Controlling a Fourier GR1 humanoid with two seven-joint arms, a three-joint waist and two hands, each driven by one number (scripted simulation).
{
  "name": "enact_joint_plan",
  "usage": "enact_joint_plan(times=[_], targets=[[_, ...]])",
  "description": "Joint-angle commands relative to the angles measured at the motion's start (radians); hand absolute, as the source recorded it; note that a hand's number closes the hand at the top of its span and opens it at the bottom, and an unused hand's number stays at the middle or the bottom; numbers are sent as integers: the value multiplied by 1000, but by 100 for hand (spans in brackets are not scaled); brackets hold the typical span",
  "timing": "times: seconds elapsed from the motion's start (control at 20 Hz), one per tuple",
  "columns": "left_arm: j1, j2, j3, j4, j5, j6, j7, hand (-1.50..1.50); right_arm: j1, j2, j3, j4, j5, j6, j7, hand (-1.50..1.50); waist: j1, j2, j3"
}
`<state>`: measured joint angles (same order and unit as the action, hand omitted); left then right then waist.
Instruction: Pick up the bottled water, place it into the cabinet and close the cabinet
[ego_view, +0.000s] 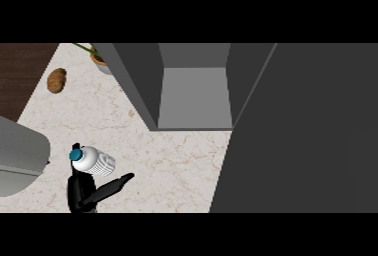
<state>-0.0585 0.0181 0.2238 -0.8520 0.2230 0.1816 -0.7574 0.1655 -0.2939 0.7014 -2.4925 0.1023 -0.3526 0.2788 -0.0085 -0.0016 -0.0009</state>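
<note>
**Hidden and cut off**

The left hand runs off the lower edge, a finger partly behind the bottle. The plant is cropped at the top and partly behind the cabinet, whose open door leaves the view rightward.

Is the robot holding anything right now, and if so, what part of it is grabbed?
The left robot hand is against the water bottle, at its lower body, below the blue cap. Whether its fingers actually close around the bottle cannot be told.

One head view looks steeply down on the worktop, close in, with the open cabinet ahead.
</note>
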Motion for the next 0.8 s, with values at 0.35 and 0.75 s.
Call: enact_joint_plan(times=[0.35,0.75], targets=[[-53,-11,23,92,58,-105,-105,150,63,-38,71,-157,117,-21,39,-150,-5,-3,0],[-125,4,31,129,111,-191,-85,150,-29,-9,33,-65,99,-24,70,-150,1,0,0]])
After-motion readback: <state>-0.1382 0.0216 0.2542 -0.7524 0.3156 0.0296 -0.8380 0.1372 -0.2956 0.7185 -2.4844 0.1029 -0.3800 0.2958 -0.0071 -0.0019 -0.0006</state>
